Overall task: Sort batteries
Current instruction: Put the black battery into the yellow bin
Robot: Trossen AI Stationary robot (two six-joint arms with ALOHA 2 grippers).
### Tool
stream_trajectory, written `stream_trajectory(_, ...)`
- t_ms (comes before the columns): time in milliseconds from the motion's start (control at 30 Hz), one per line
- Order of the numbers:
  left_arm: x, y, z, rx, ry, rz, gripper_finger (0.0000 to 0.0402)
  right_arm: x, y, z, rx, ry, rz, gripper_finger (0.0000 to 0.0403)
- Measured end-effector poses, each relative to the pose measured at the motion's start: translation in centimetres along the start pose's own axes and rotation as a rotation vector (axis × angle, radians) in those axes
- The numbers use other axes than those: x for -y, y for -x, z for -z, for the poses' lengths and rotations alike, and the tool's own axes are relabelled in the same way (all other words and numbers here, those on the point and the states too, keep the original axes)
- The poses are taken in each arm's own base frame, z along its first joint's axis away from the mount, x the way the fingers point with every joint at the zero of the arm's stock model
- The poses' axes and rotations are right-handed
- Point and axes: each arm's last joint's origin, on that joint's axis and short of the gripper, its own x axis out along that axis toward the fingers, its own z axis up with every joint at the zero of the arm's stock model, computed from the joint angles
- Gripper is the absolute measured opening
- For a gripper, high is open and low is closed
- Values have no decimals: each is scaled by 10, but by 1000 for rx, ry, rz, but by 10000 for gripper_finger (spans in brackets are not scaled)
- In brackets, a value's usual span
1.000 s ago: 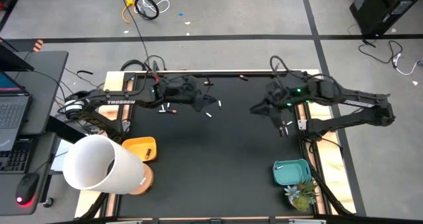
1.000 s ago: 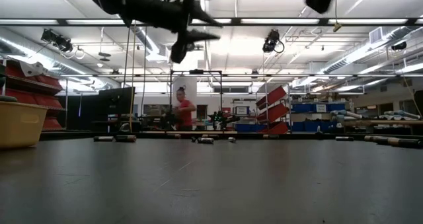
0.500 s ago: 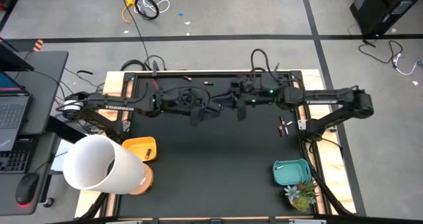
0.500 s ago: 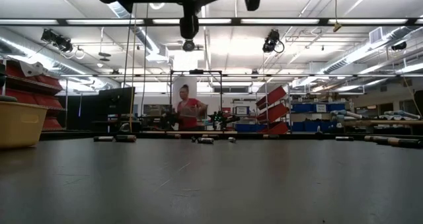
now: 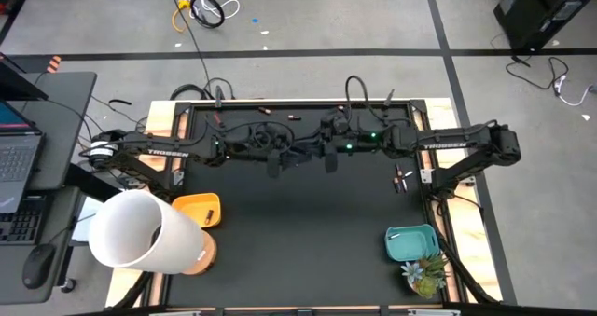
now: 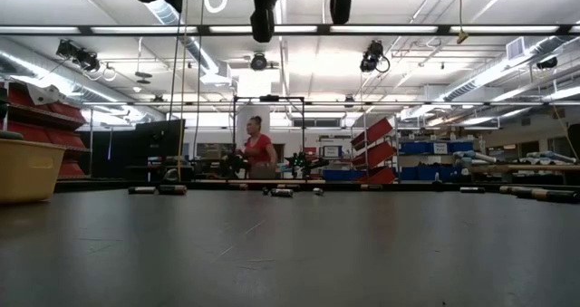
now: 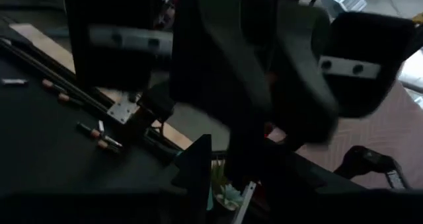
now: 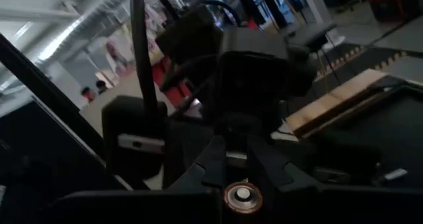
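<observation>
Yellow bin [image 5: 197, 209] and teal bin [image 5: 410, 242] sit at the mat's near corners. Both grippers meet mid-air above the mat's far middle: left gripper [image 5: 280, 158] part open, grip unclear; right gripper [image 5: 328, 154] nearly closed, a battery held. Batteries [image 5: 404, 178] lie along the far and right edges, at least six, exact count unclear. Likely light, rigid, slick, prone to rolling; pinch mid-barrel.

The other arm's dark gripper [image 7: 264, 72] fills the view, very close. Small batteries [image 7: 99, 133] lie on the black mat [image 7: 46, 158] beyond it.
</observation>
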Motion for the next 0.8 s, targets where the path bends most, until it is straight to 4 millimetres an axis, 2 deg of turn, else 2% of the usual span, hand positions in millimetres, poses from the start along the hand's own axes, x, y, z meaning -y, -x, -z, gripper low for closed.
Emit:
stream_trajectory(167,-1,0,0,6,-34,-6,126,0,-7,8,-9,-41,0,33)
stream_trajectory(233,-1,0,1,-10,-54,-15,103,1,-10,10,0,-46,-3,33)
stream_trajectory(300,-1,0,1,-15,-71,-11,62,1,-10,10,-3,-54,-2,33)
stream_trajectory(500,-1,0,2,-12,-81,-19,63,2,-10,10,-14,-93,1,38)
stream_trajectory(700,-5,0,6,-60,-78,-54,63,8,-9,10,-37,-165,24,138)
stream_trajectory(800,-9,6,5,-102,-70,-96,63,12,-4,3,-37,-166,41,179)
